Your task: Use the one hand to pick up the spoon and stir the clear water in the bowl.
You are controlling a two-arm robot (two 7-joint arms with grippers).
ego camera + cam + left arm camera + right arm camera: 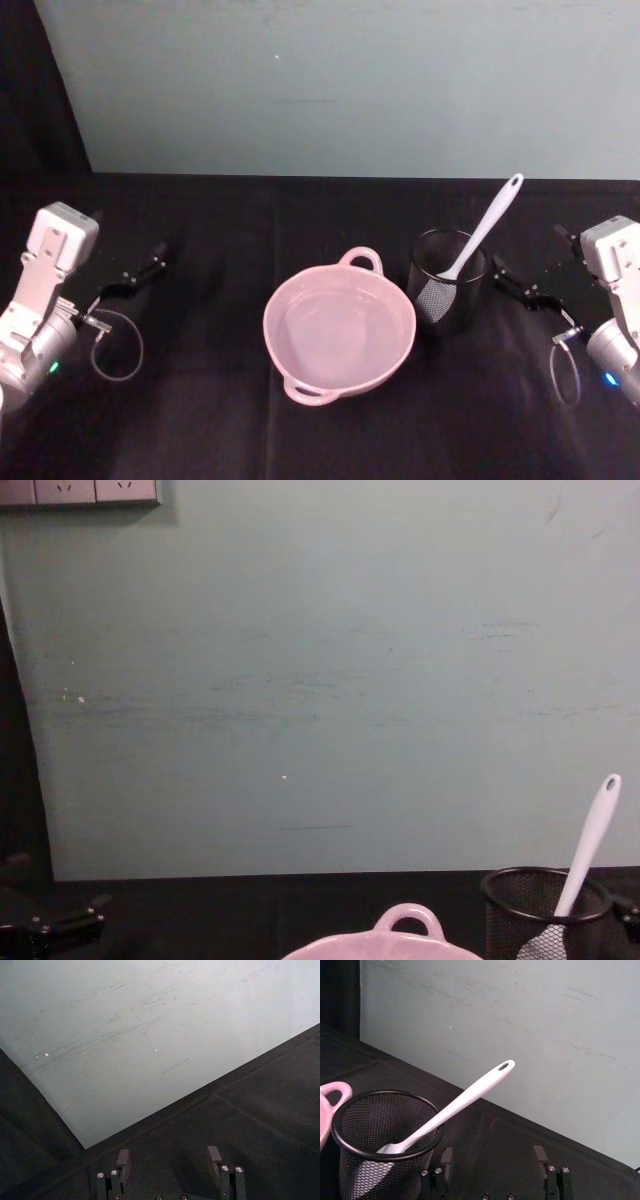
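Right tool (492, 1157) up close in the right wrist view: two fingers spread wide, released, nothing between them, black counter (495, 1130) beyond. Just ahead is one black mesh cup (355, 1160), and one white spoon (455, 1102) stands in it, blade down inside and handle leaning out over the rim, oval hole at the top end. One pink bowl (346, 1091) peeks in beside the cup.

Over to the left wrist view: left tool (169, 1160), fingers equally spread, released, facing bare counter with the pale wall (150, 1035) beyond.

Head view now: one bowl dead centre, two loop handles on its rim. The cup sits just to its right, touching or not I cannot tell. Two arms, left arm (40, 300) and right arm (615, 300), are bent low at the counter's sides, apart from bowl and cup. The right one is nearer the spoon.

Chest view: bowl rim at the bottom, cup and spoon at lower right.
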